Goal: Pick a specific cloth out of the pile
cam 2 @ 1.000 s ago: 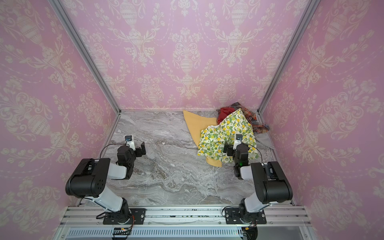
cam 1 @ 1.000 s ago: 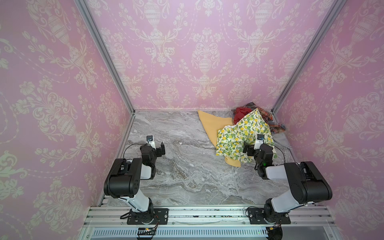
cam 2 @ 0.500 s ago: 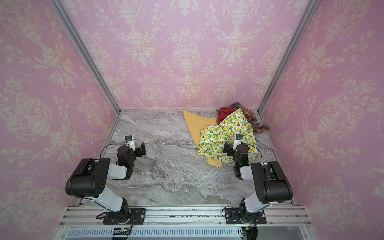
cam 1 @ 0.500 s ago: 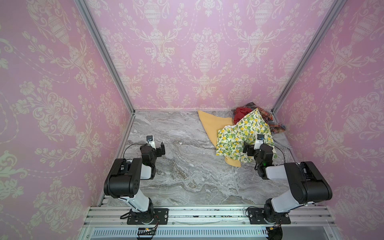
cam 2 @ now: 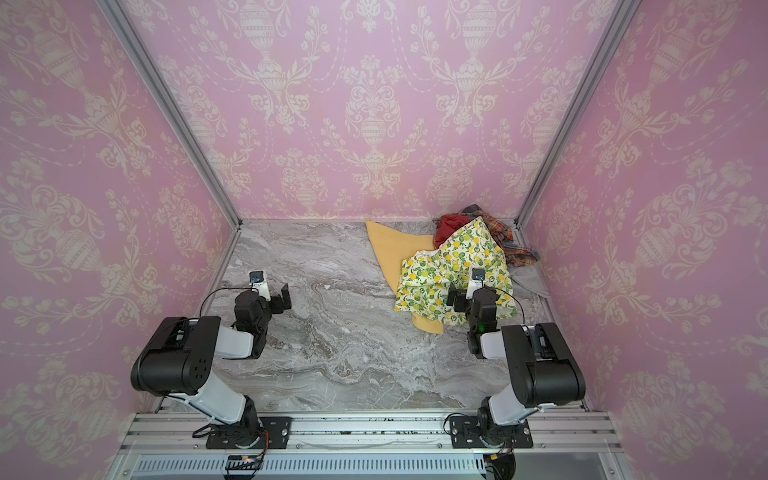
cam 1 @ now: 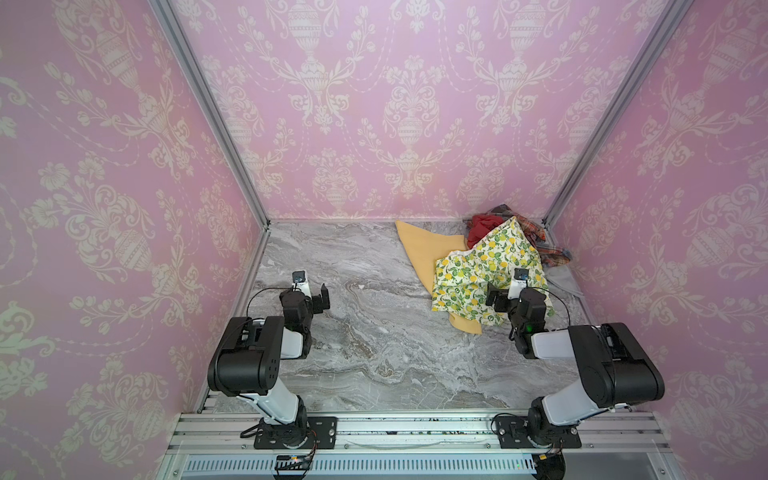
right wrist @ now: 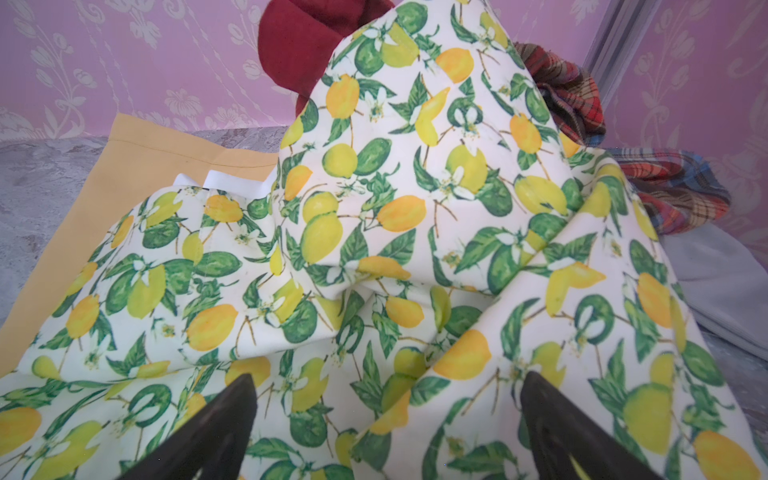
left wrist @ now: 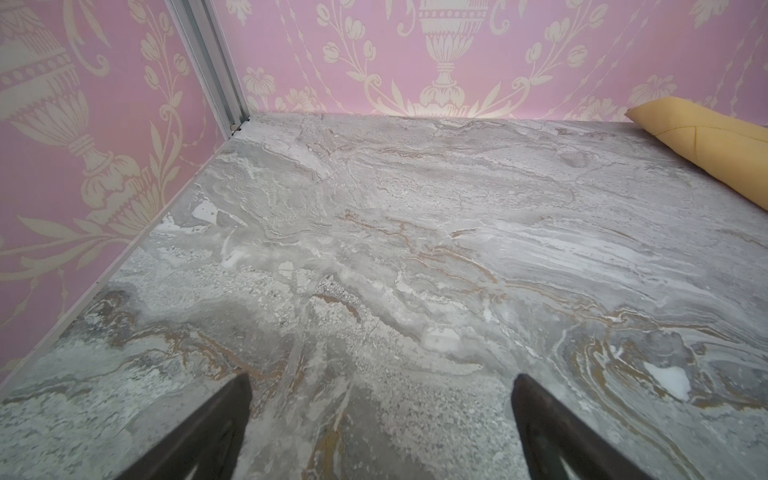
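Cloths form the pile (cam 1: 498, 266) in the far right corner of the marble table (cam 1: 374, 353). Your target, the red cloth (cam 1: 484, 226), sits at the back of that pile against the wall, half buried under the lemon-print cloth (cam 1: 486, 274); you see it again in the right wrist view (right wrist: 307, 45). A yellow cloth (cam 1: 424, 253) lies under the pile's left edge, a plaid cloth (cam 1: 540, 241) and a grey cloth (cam 1: 563, 282) on its right. Your right gripper (right wrist: 386, 424) hangs over the lemon-print cloth's near edge, jaws spread wide, holding nothing. Your left gripper (left wrist: 380, 419) is well apart from the pile, jaws wide and empty.
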